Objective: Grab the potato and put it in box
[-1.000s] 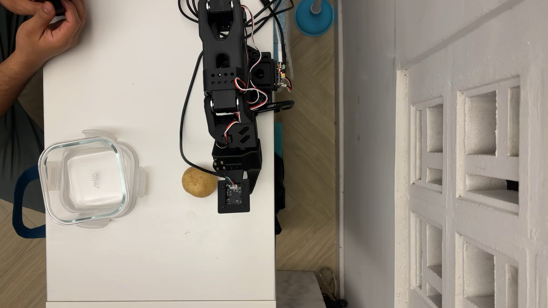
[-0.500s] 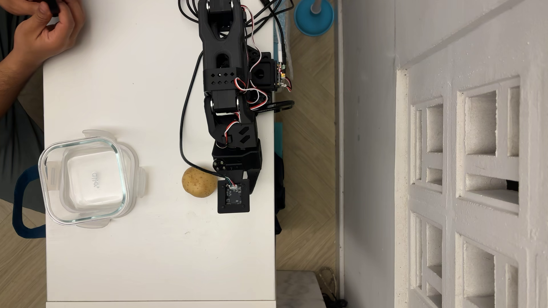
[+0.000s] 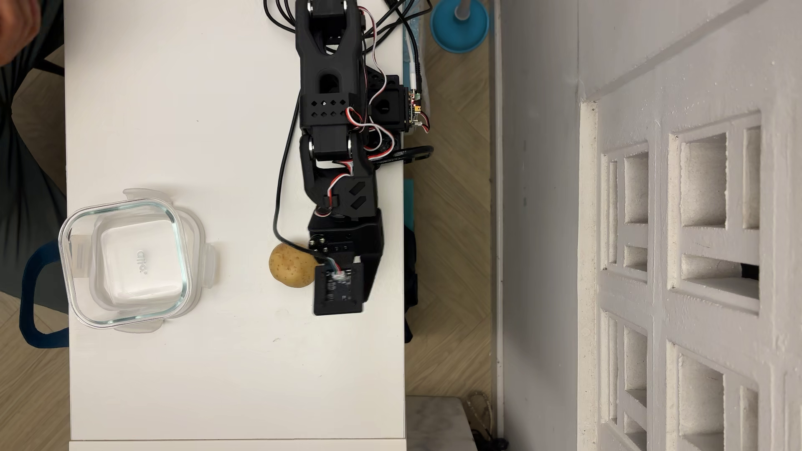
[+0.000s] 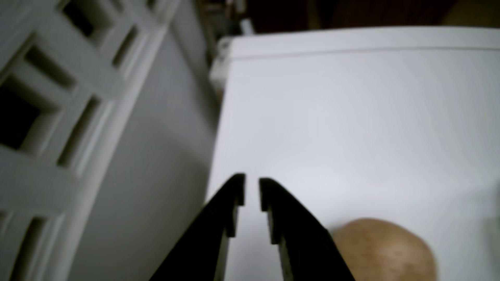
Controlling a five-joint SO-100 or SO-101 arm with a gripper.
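The potato point(image 3: 290, 265) is tan-yellow with dark speckles and lies on the white table, touching the left side of the arm's wrist in the overhead view. In the wrist view it point(image 4: 387, 251) sits at the lower right, beside the right finger and outside the jaws. My gripper point(image 4: 252, 179) is empty, with only a narrow slit between its black fingertips. In the overhead view the fingers are hidden under the wrist camera mount point(image 3: 338, 288). The box point(image 3: 185, 260), a clear glass container, stands empty at the table's left edge, well left of the potato.
A translucent clip-lid point(image 3: 209, 264) lies under the box. A black cable point(image 3: 280, 186) loops from the arm over the potato's top. The table's right edge point(image 3: 403, 303) runs close beside the wrist. A white lattice wall point(image 3: 677, 260) stands further right. A blue stand base point(image 3: 459, 24) is at the top.
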